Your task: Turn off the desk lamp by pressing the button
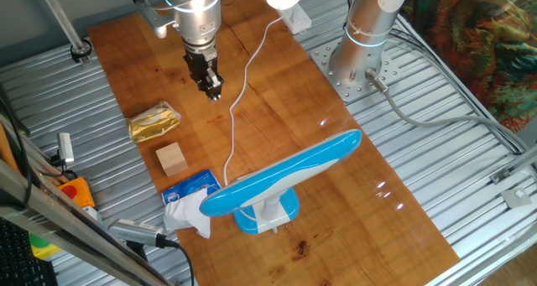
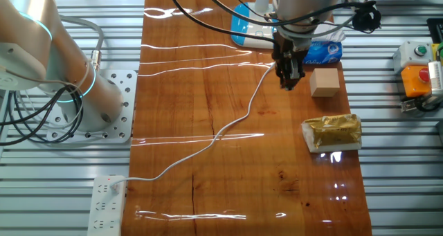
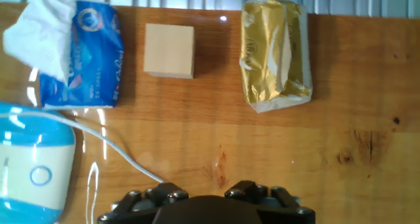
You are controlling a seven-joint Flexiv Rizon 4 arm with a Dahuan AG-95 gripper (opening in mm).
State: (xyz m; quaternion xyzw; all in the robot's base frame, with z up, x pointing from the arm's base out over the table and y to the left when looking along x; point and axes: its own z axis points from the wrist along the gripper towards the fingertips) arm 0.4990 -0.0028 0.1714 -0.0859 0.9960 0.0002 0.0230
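Gripper [image 1: 213,91]: upper left of the one fixed view, pointing down over the table [image 1: 277,110], touching nothing; its fingers are parted.

Thin white cord [image 1: 243,85]: just right of the gripper, running down the frame to the desk lamp.

Desk lamp [image 1: 285,175]: lower centre of that view, well apart from the gripper; long blue head tilted up to the right, white stem, round blue base. In the hand view its base [image 3: 33,171] sits at the lower left edge.

Gold foil packet [image 1: 154,122], 1 wooden block [image 1: 171,158], blue tissue pack [image 1: 190,190]: a line down the table's left side.
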